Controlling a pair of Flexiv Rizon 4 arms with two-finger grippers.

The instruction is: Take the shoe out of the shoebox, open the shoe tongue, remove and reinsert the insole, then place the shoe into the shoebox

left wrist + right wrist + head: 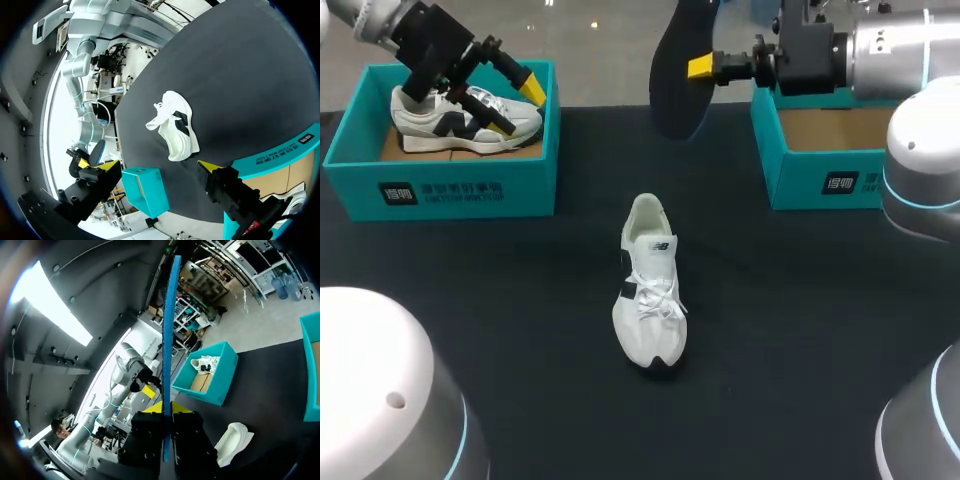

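Black matte cloth covers the table (800,330), flat and unwrinkled, with the shoe (648,290) lying near its middle. That shoe is a white low sneaker with a smooth rounded toe, white laces tied in a loose bow, a dark patch on its side and a dark sole edge. It stands upright on its sole, toe toward the near edge and open heel collar toward the far edge.

Far left of the shoe sits the left box (440,190), a teal card carton with straight walls and a brown floor. A second shoe (430,125) of the same kind lies inside it. Far right of the shoe stands the right box (820,175), also teal, showing bare brown card inside.

Beyond the shoe and a little to its right, the insole (678,70) hangs in the air, well above the cloth. It is a thin, dark, foot-shaped sheet, and the right wrist view shows it edge-on as a narrow blue strip (167,340). The right gripper (698,67) pinches it from both sides, its yellow tips pressed against the sheet.

The left gripper (515,105) hangs over the left box with its fingers spread wide and nothing between them. Whether the lower finger touches the second shoe cannot be told. From its wrist view the shoe (176,125) lies ahead, well apart.
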